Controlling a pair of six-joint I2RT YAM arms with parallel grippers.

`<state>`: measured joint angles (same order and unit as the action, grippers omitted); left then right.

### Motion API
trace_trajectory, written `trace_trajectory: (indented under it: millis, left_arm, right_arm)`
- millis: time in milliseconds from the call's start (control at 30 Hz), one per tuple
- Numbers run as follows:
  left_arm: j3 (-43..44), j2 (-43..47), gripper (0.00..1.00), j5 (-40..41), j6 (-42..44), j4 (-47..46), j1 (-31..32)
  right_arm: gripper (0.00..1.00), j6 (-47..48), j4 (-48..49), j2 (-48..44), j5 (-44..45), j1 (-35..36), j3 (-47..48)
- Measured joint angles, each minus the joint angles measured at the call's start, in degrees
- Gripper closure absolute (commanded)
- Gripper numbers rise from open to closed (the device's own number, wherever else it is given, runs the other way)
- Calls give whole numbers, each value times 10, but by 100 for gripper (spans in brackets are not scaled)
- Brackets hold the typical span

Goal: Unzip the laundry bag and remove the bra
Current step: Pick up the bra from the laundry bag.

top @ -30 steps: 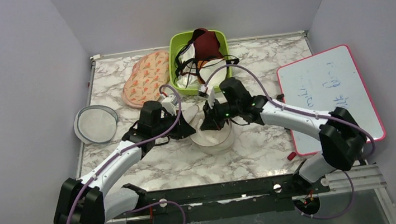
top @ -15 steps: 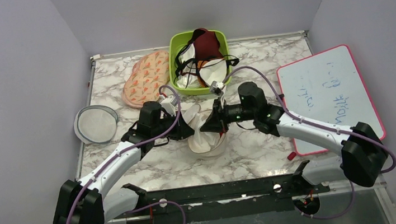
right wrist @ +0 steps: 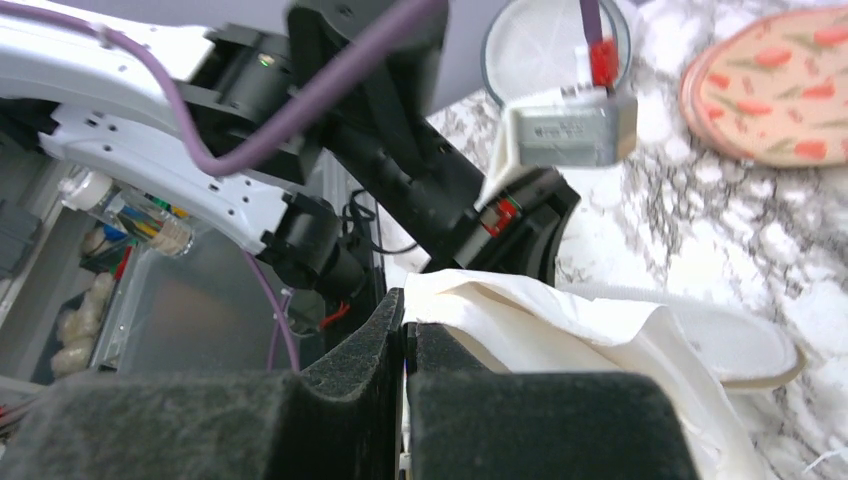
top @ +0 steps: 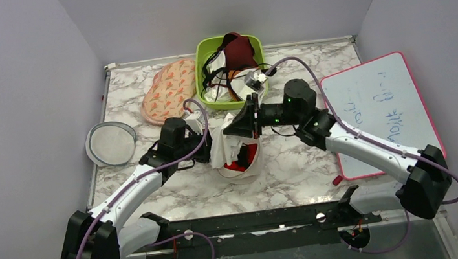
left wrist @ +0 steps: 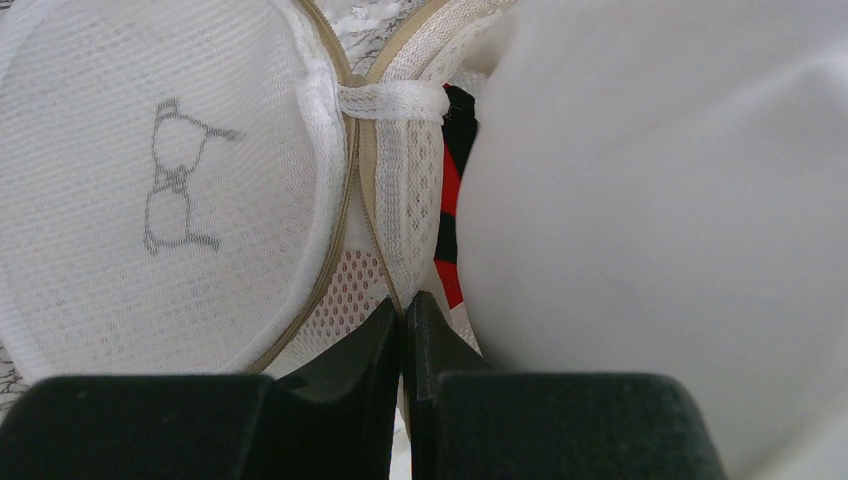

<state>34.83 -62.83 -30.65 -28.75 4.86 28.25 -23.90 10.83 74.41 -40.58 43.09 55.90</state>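
The laundry bag [top: 250, 166], a cream-white mesh pod, lies open at the table's middle. The red bra [top: 239, 164] with black trim shows inside it. My left gripper [top: 210, 150] is shut on the bag's rim at its left side. In the left wrist view the jaws [left wrist: 405, 312] pinch the zip rim beside the black-marked face [left wrist: 170, 190], with the bra [left wrist: 452, 255] in the gap. My right gripper [top: 228, 131] is shut on a white cloth from the bag and holds it lifted. In the right wrist view the jaws [right wrist: 403, 325] clamp the cream fabric's [right wrist: 600, 340] edge.
A green bin [top: 203, 43] at the back holds a dark maroon garment [top: 240, 49] and white cloths. Pink floral pads [top: 170, 89] lie to its left. A grey-rimmed mesh disc [top: 111, 143] lies at the far left. A pink-framed whiteboard [top: 380, 109] lies at the right.
My right gripper has moved up, lifting a white cloth from the bag. The red bra now shows inside. My left gripper has kept its hold.
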Motion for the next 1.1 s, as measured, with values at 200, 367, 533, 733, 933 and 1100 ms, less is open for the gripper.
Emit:
trace_trajectory:
  millis: [200, 367, 533, 733, 933, 1100]
  left_arm:
    - [0, 4, 100, 1, 1, 2, 0]
    - [0, 18, 100, 8, 6, 5, 0]
    - [1, 36, 100, 29, 27, 19, 0]
    - [11, 47, 100, 56, 64, 50, 0]
    - [11, 78, 100, 83, 87, 75, 0]
    - [11, 96, 100, 105, 99, 89, 0]
  right_arm:
    - [100, -9, 9, -61, 9, 0, 6]
    - [99, 2, 2, -120, 61, 0, 13]
    - [99, 36, -11, -183, 159, 0, 13]
    - [99, 76, -34, -197, 296, 0, 23]
    - [99, 118, -43, -100, 365, 0, 76]
    - [99, 139, -25, -23, 391, 0, 105]
